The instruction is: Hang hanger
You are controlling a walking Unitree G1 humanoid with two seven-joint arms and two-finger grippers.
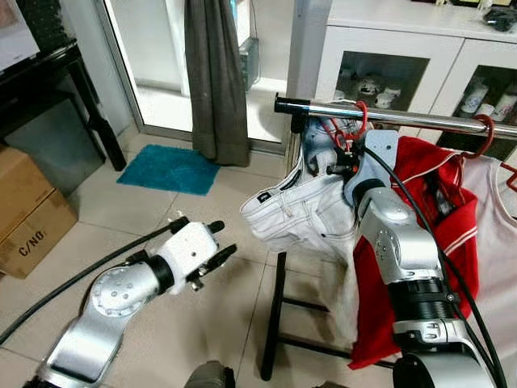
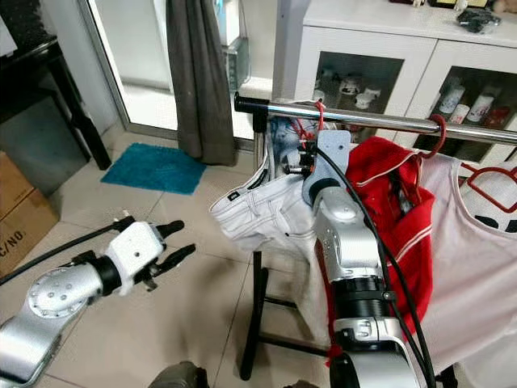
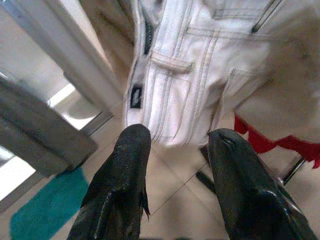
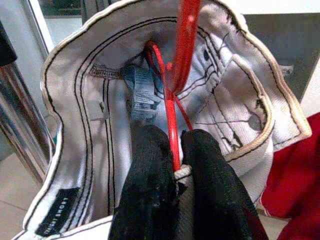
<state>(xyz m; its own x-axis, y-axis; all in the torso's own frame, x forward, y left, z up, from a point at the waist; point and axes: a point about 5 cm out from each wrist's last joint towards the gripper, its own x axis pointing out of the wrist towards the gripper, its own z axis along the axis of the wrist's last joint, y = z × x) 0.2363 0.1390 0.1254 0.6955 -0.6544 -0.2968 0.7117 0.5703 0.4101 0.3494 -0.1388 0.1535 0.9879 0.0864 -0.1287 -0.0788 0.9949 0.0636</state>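
Observation:
A red hanger [image 4: 173,122] carries white denim shorts [image 1: 292,212], and its hook [image 1: 361,115] sits over the chrome clothes rail [image 1: 420,120]. My right gripper [image 4: 176,165] is raised to the rail's left end and is shut on the red hanger wire just below the hook, inside the shorts' waistband [image 4: 150,30]. My left gripper [image 1: 212,249] hovers high above the floor, left of the shorts, open and holding nothing. The left wrist view looks between its fingers [image 3: 125,165] at the shorts [image 3: 180,85].
A red garment [image 1: 440,242] and a white top [image 2: 477,267] hang further right on the rail. The rack's black frame [image 1: 275,315] stands below. A white cabinet [image 1: 388,48] is behind, a grey curtain [image 1: 214,81] and teal mat [image 1: 170,168] to the left, cardboard boxes [image 1: 28,210] far left.

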